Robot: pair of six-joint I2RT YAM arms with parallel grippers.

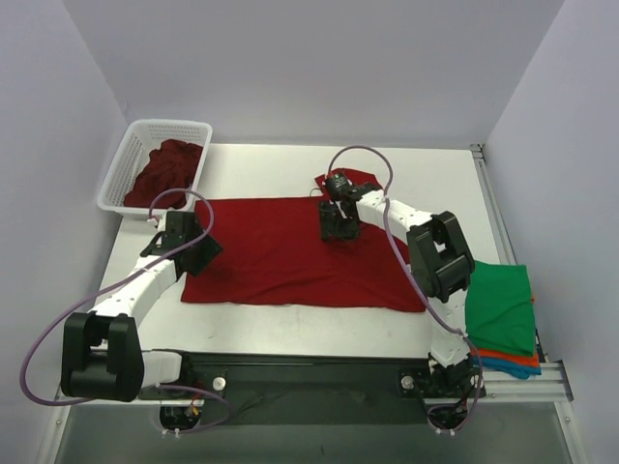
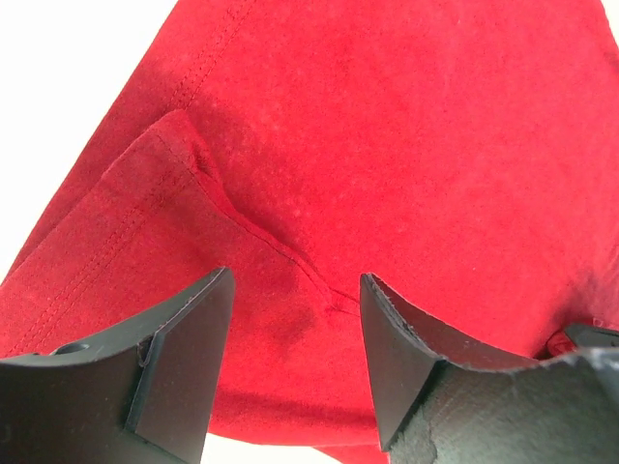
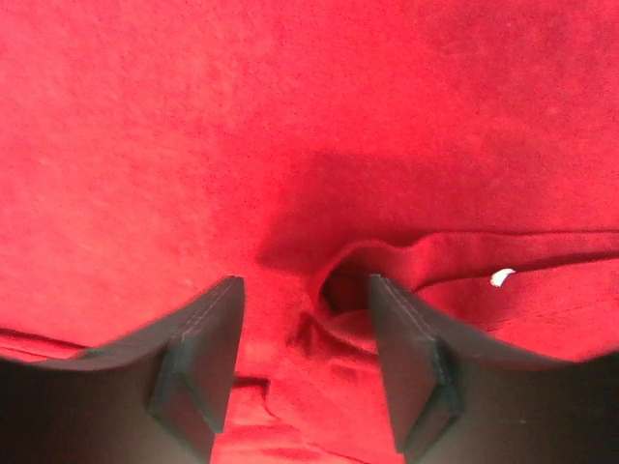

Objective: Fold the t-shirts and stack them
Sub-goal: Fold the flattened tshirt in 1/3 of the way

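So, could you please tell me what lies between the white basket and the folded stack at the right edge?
The deep red t-shirt, spread flat; the top view shows it.

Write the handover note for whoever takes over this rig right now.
Left gripper: jaws open, over the bottom hem at the left edge of the spread red t-shirt.
Right gripper: jaws open, astride a bunched fold at its far edge.
Done: green t-shirt folded atop the orange one and blue one, at the right.
Left: fold and stack the red one, then the dark red shirts in the basket.
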